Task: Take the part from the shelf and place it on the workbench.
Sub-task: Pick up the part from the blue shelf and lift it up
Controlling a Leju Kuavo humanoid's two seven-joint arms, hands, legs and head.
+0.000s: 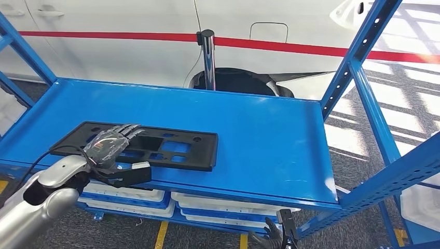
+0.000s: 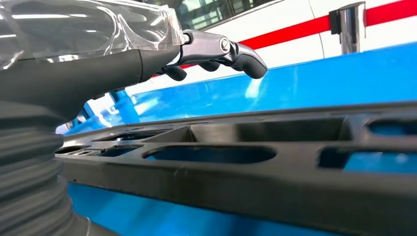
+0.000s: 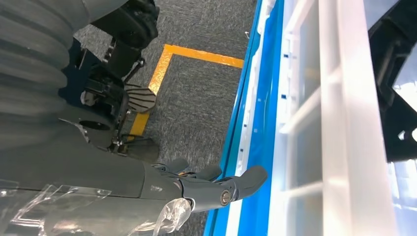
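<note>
The part (image 1: 171, 148) is a flat black plastic frame with several cut-outs, lying on the blue shelf (image 1: 259, 135) near its front left. My left hand (image 1: 111, 145) reaches over the part's left end, fingers stretched out above it and thumb low by the shelf's front edge. In the left wrist view the fingers (image 2: 231, 51) hover above the part (image 2: 275, 167) with a gap, holding nothing. My right hand (image 1: 270, 233) hangs low in front of the shelf, fingers loosely apart and empty; the right wrist view shows this hand (image 3: 196, 189) beside the lower shelf's edge.
White trays (image 1: 207, 205) sit on the level below the blue shelf. Blue uprights (image 1: 358, 67) frame the right side. A chrome post (image 1: 207, 57) and a white car with a red stripe (image 1: 129, 41) stand behind. Yellow floor tape (image 3: 196, 53) runs on grey carpet.
</note>
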